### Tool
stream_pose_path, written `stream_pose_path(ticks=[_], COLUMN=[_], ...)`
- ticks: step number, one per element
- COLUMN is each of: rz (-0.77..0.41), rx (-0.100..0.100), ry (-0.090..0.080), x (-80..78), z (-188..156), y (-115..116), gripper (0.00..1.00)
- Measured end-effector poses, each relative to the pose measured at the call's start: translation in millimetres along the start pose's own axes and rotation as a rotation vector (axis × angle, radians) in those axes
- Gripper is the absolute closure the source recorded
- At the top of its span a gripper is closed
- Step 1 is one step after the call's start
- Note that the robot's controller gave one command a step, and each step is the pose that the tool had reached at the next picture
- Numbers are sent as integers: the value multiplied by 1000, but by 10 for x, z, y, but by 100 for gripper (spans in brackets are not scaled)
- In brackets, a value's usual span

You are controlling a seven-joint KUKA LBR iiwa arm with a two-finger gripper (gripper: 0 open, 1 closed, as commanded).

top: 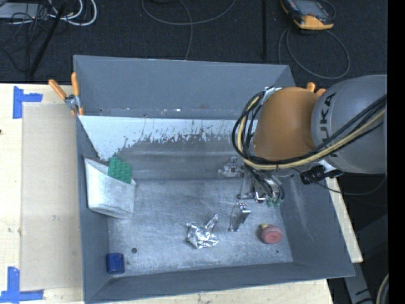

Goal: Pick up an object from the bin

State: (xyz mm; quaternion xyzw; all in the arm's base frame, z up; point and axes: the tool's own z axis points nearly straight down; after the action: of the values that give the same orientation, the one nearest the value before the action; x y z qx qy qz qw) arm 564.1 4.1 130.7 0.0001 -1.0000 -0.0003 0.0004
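- Bench (47, 189): a light, flat surface that carries the bin on its left side.
- Floor (209, 37): dark, behind the bin. Loose cables (81, 5) lie on it, with two orange-and-black devices (308, 12) at the far edge.
- Bin (183, 94): grey metal with sloped walls. The back wall and the bottom are scratched and scuffed.
- Arm (354, 125): grey, entering from the right and reaching down over the right half of the bin. An orange cover (285, 122) sits on the wrist, with black cable loops running round it.
- Gripper (239, 220): low over bare bin bottom, right of centre. It cannot be told whether it is open or closed, or whether it holds anything.
- Nearest things: a crumpled foil wad (202, 235) just to the gripper's left and a small red round piece (271, 234) just to its right. Both lie apart from the gripper.
- Left side of the bin: a white folded sheet (111, 195) leans at the wall, and a green studded block (119, 168) rests on its upper edge.
- Near left corner: a small blue cube (114, 263), well apart from everything else.
- Obstruction: the wrist and cover hide the bin's far right corner.
- Writing: the letters "KU" can be read on the arm housing; the rest is cut off.
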Motion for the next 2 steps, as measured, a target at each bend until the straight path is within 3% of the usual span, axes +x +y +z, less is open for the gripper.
stream_pose_path(ticks=[1, 2], rz=[-11, 75], rx=[0, 1], ry=[-8, -12], x=[377, 482], z=[595, 580], y=[149, 479], gripper=[0, 0])
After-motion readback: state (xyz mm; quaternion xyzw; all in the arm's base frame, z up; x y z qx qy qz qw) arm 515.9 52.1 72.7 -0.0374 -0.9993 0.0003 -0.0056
